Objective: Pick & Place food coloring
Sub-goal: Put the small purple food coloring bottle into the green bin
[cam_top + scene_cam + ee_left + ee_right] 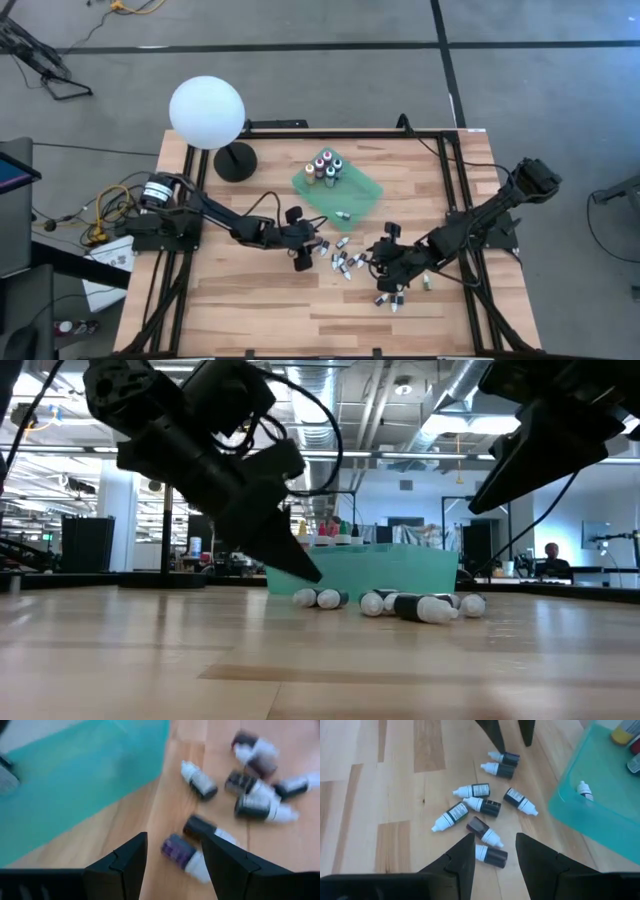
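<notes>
Several small food coloring bottles (479,802) with dark bodies and white caps lie on their sides on the wooden table, near the green tray (352,196). More bottles stand upright in the tray's far corner (325,167), and one lies in the tray (584,790). My left gripper (175,840) is open and low over the table. A purple bottle (181,852) lies between its fingers and a dark one (201,826) just ahead. My right gripper (495,839) is open and hovers higher, over a dark bottle (491,855) at the right end of the cluster.
A white globe lamp on a black base (207,113) stands at the table's far left. A few more bottles (388,298) lie toward the near right, by my right arm. Black frame rails (452,190) run along the table's sides. Bare wood lies at the near left.
</notes>
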`<move>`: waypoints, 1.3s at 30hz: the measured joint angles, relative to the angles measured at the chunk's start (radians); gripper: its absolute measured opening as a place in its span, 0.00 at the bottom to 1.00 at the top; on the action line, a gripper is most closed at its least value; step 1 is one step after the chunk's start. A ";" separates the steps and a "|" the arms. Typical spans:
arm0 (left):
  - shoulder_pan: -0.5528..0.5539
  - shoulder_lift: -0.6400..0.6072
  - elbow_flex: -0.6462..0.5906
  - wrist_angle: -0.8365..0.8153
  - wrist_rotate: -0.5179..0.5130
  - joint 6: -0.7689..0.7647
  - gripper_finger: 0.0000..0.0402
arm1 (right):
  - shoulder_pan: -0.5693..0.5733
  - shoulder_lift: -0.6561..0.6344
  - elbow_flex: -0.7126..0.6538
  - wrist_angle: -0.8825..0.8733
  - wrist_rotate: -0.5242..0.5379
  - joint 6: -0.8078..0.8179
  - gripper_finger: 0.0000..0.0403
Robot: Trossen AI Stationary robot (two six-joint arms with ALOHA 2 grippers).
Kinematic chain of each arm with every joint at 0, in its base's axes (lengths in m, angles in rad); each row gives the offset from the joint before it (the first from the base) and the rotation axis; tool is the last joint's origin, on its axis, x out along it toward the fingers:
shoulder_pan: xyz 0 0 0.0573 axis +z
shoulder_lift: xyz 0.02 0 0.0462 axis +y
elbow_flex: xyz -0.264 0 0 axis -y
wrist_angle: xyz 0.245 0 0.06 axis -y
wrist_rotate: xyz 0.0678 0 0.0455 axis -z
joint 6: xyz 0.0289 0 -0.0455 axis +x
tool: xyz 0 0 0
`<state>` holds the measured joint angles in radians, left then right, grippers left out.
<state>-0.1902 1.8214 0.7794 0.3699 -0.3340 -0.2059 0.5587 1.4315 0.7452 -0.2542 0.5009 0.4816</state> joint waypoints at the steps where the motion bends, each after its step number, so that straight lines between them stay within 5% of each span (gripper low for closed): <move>1: 0.000 0.011 -0.001 0.009 0.009 0.003 0.46 | 0.000 0.000 0.000 0.001 0.000 0.000 0.33; 13: 0.000 0.046 0.001 0.023 0.002 0.003 0.44 | 0.000 0.000 0.000 -0.002 -0.002 0.000 0.33; 39: 0.000 0.046 0.000 -0.017 -0.004 0.072 0.17 | 0.000 0.000 0.000 0.000 -0.005 -0.001 0.33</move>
<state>-0.1902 1.8671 0.7795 0.3532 -0.3382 -0.1344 0.5591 1.4315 0.7452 -0.2542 0.4957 0.4805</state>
